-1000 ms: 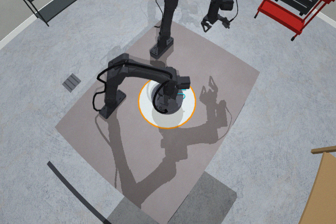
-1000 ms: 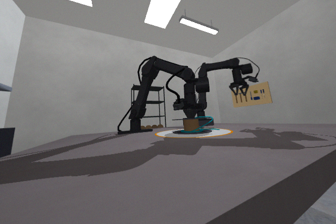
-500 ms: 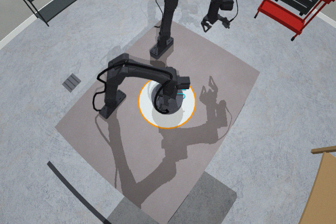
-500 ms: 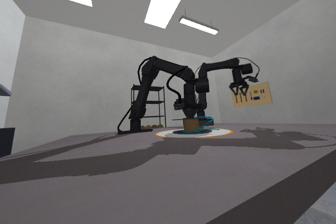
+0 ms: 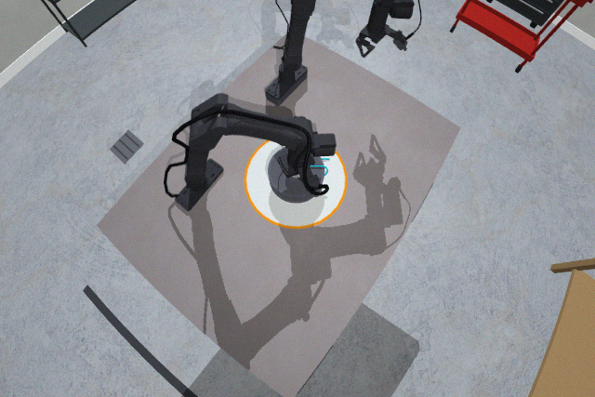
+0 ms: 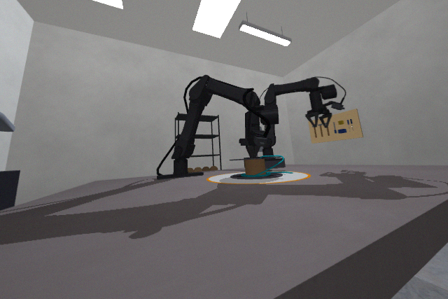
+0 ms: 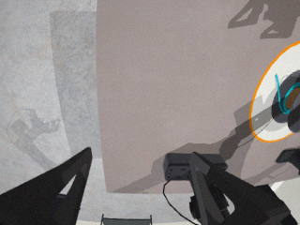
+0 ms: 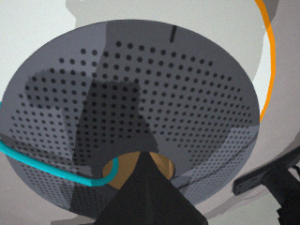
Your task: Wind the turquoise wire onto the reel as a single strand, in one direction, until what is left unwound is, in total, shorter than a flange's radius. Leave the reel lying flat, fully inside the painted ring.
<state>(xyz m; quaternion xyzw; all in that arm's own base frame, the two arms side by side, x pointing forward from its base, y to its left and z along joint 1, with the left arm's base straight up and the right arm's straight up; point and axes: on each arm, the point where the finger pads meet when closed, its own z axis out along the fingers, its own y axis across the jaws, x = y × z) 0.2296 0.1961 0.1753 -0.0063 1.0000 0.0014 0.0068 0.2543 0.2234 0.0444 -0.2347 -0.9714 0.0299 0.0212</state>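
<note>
The reel's dark flange (image 8: pixel 187 70) is looking matt, its face peppered with holes. Its tan core (image 6: pixel 255 167) is resembling wood. The turquoise wire (image 8: pixel 52 171) (image 6: pixel 276 163) is appearing smooth and plastic-like. The desk (image 5: pixel 336 89) (image 6: pixel 217 252) is showing a matt, finely grained surface.
</note>
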